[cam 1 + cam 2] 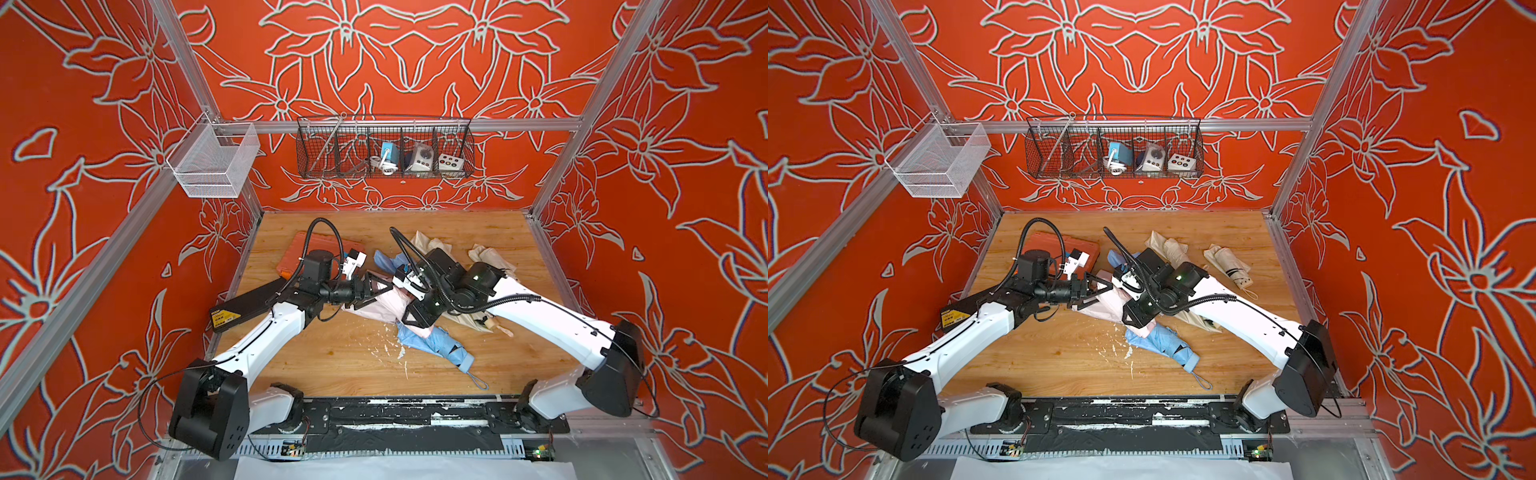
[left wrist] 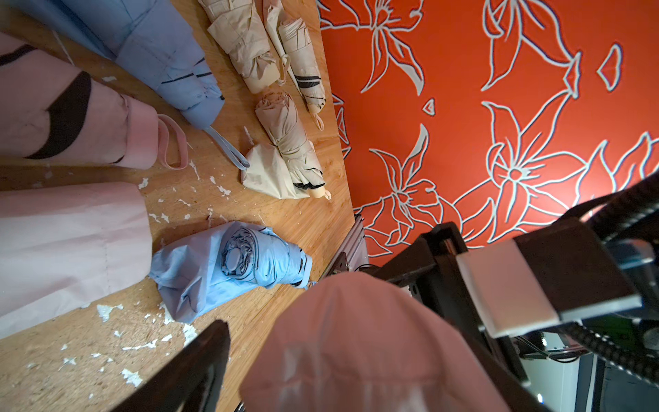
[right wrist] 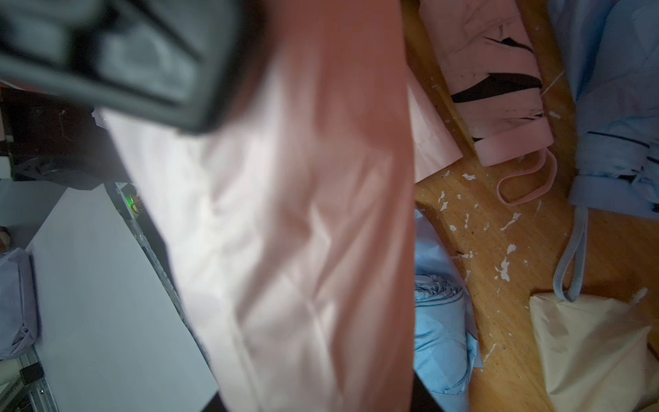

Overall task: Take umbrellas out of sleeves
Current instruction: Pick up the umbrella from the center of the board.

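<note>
The left gripper point(image 1: 376, 291) was held near the centre of the wooden table point(image 1: 332, 365). Its jaws were spread wide to either side of the rounded end of a pink sleeve point(image 1: 384, 306). Whether either finger touched the fabric could not be told.

The right gripper point(image 1: 409, 319) was placed just at 4 o'clock of the left one. It was pinched onto the same pink sleeve, and in the right wrist view the smooth fabric was seen running between its jaws.

A light blue umbrella point(image 1: 436, 343) was laid on the table at 5 o'clock of the sleeve, lower than it, with its handle and wrist loop turned toward 5 o'clock. Two cream umbrellas point(image 1: 492, 257) were seen at 1 and 2 o'clock, near the back of the table.

In the left wrist view a pink umbrella point(image 2: 89, 125) was shown beside the sleeve, with black lining exposed between its pleats. An orange case point(image 1: 309, 245) was set at 10 o'clock, well apart from the sleeve.
</note>
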Motion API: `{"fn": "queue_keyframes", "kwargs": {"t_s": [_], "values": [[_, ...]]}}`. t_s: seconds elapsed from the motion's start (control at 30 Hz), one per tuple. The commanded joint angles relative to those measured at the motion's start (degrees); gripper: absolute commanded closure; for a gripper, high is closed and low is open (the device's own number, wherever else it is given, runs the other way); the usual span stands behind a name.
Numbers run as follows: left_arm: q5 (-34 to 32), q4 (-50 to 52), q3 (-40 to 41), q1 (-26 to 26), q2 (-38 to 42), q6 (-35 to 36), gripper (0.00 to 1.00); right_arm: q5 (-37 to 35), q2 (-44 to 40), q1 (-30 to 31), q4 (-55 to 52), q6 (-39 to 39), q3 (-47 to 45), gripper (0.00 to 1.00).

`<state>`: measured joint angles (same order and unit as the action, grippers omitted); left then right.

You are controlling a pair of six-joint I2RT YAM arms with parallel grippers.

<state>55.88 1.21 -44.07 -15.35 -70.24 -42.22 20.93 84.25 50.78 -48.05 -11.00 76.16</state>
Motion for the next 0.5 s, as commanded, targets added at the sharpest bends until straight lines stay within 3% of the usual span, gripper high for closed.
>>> {"fn": "queue_keyframes", "kwargs": {"t_s": [0.0,0.47], "values": [[0.71,-0.07,-1.14,-0.44,-0.66,-0.47,0.13,1.0,-0.8,0.58,0.28,1.74,3.35,0.64],[1.82,-1.83,-1.18,-2.12,-1.05,-2.78,0.26,0.25,2.19,1.51,-0.05,3.05,6.28,0.64]]}}
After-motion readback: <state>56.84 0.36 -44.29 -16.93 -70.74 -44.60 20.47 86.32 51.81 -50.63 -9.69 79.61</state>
